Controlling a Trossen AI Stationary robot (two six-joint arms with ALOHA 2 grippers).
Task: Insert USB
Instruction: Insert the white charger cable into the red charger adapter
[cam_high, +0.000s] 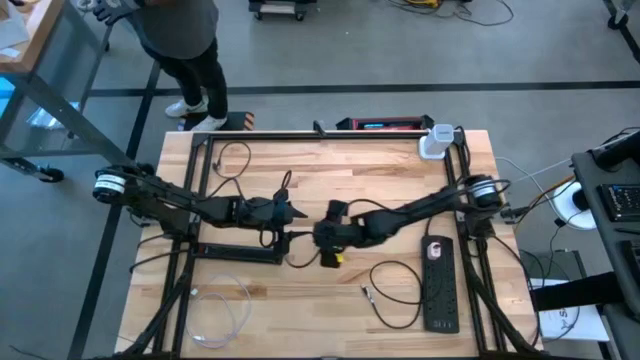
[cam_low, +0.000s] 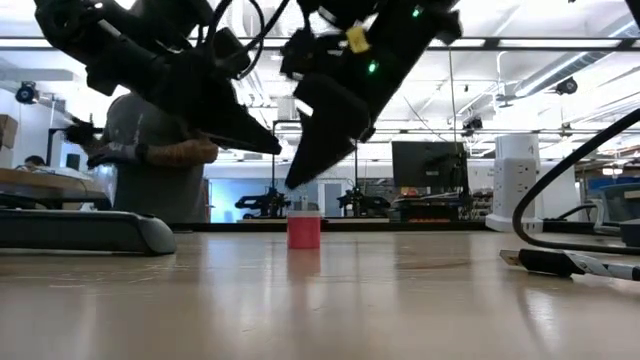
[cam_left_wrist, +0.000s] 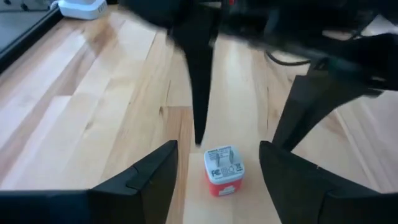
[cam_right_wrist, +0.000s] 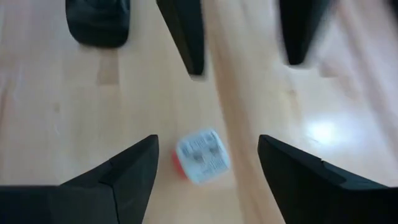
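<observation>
We see both grippers hovering over the middle of the tabletop (cam_high: 400, 170), tips facing each other. The left gripper (cam_left_wrist: 214, 165) has its fingers spread apart and empty; the right gripper (cam_right_wrist: 208, 158) likewise stands wide and empty. Between them, on the bare wood, sits the red USB charger block (cam_left_wrist: 222, 171), its white labelled face up. We judge it small, light, rigid and smooth-sided, apt to skid; we would grip its two flat opposite sides, low and square.

A robotics lab: wooden workbench (cam_high: 330, 170), monitor (cam_low: 425, 163) and robot rigs behind.
</observation>
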